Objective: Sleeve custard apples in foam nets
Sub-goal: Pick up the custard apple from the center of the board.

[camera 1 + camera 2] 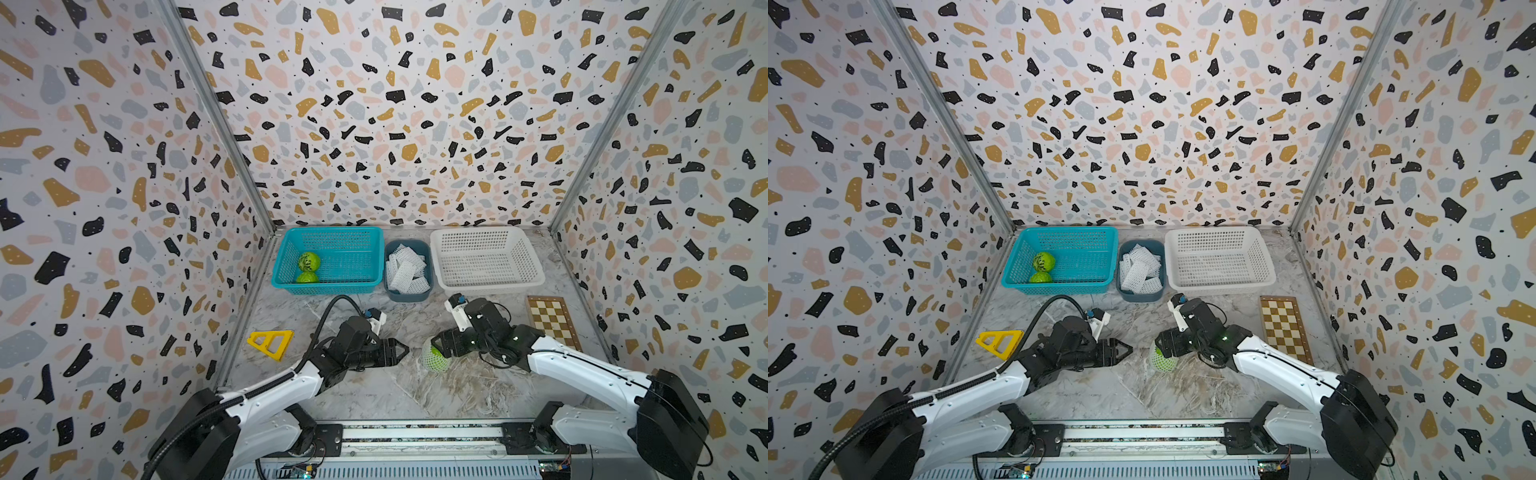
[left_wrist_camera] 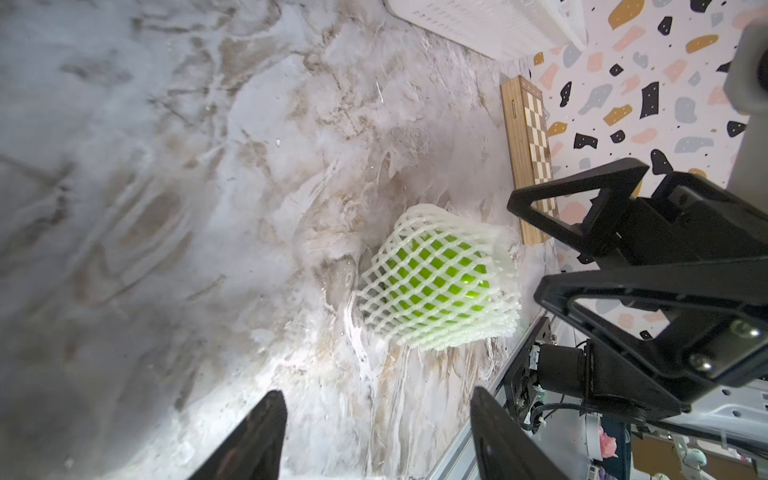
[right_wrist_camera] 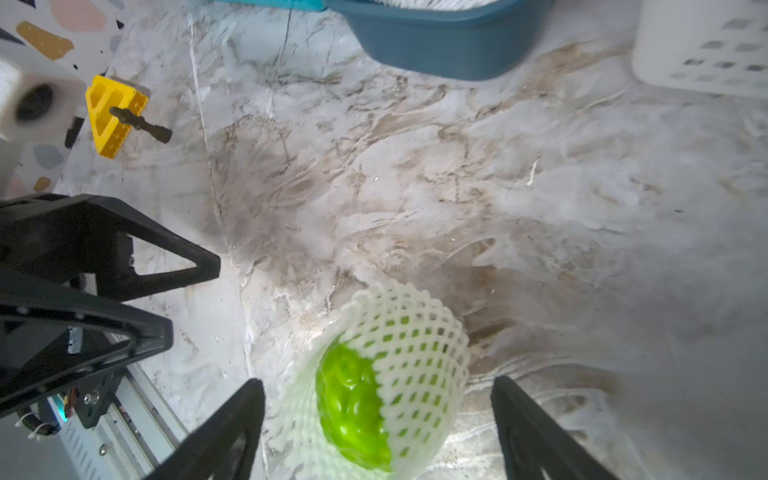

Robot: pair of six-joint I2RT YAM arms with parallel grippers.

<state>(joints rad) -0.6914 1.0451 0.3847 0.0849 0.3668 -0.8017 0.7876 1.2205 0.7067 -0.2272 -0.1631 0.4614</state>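
One custard apple (image 3: 349, 411) is sleeved: bright green, bumpy skin, on its side on the marble tabletop (image 3: 540, 187) inside a foam net (image 3: 419, 353). The white diamond mesh is stretched round it, and one end gapes so I see bare fruit. It sits between my right gripper's (image 3: 376, 380) spread fingers. Two bare custard apples (image 1: 308, 261) lie by the left wall of the teal basket (image 1: 328, 286), one just in front of the other. Spare foam nets (image 1: 406, 268), flattened, are piled in the dark blue tub (image 1: 407, 295) beside that basket.
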